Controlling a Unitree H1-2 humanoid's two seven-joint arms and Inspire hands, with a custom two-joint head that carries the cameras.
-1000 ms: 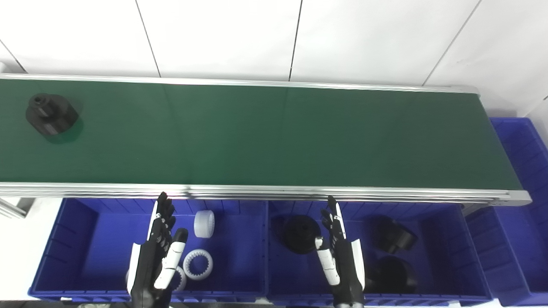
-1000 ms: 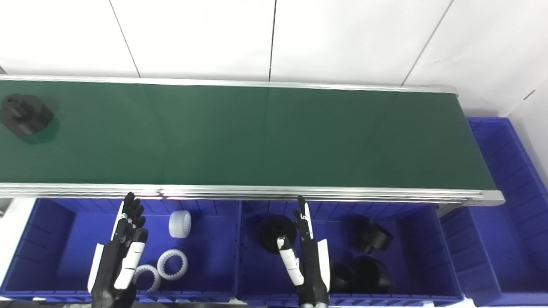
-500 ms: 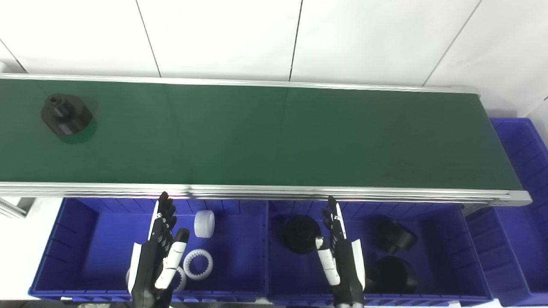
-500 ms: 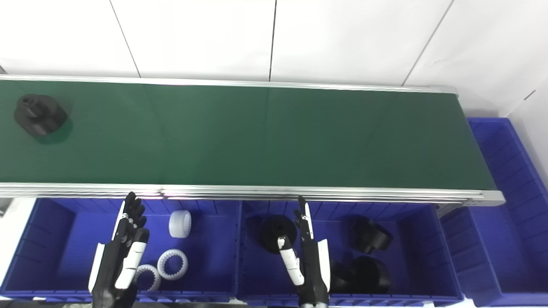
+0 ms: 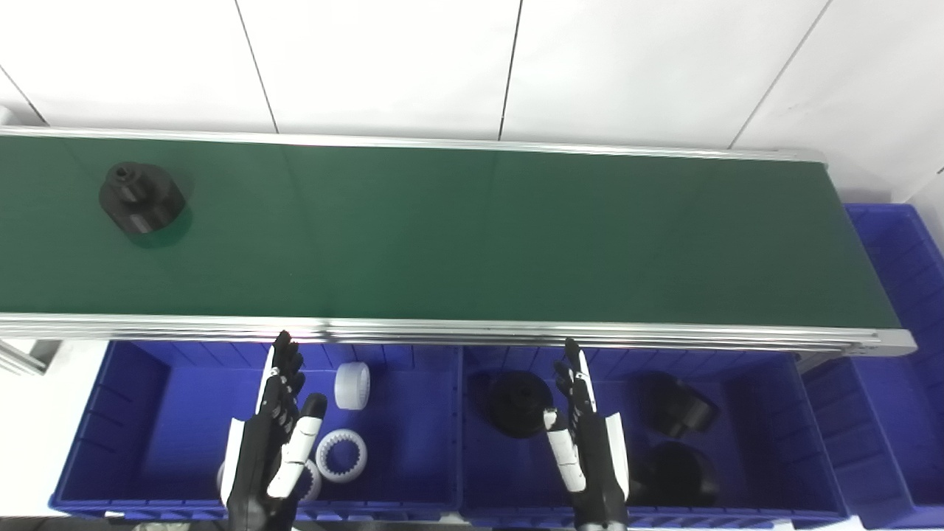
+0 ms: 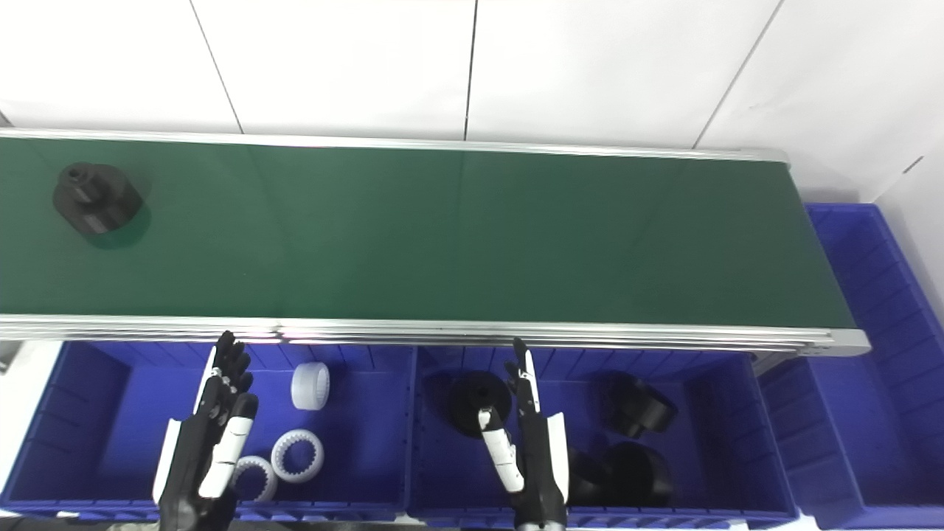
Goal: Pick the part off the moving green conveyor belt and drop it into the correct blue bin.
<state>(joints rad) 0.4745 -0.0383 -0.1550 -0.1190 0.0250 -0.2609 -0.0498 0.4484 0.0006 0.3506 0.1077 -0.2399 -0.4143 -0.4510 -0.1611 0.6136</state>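
Observation:
A black round part [image 5: 140,208] with a small hub on top rides the green conveyor belt [image 5: 472,236] near its far left end. My left hand [image 5: 269,442] hovers open over the left blue bin [image 5: 133,413], which holds white toothed rings [image 5: 341,455] and a white cylinder [image 5: 352,386]. Over the middle blue bin [image 5: 767,413] my right hand [image 5: 586,442] is open too, fingers straight; black parts [image 5: 520,402] lie in that bin. Both hands hold nothing and are far from the part on the belt.
A third blue bin [image 5: 900,295] stands at the belt's right end. A silver rail [image 5: 472,332] runs along the belt's near edge, just above the fingertips. White wall panels rise behind the belt.
The black part has travelled rightwards along the belt. Both hands stay where they were, open.

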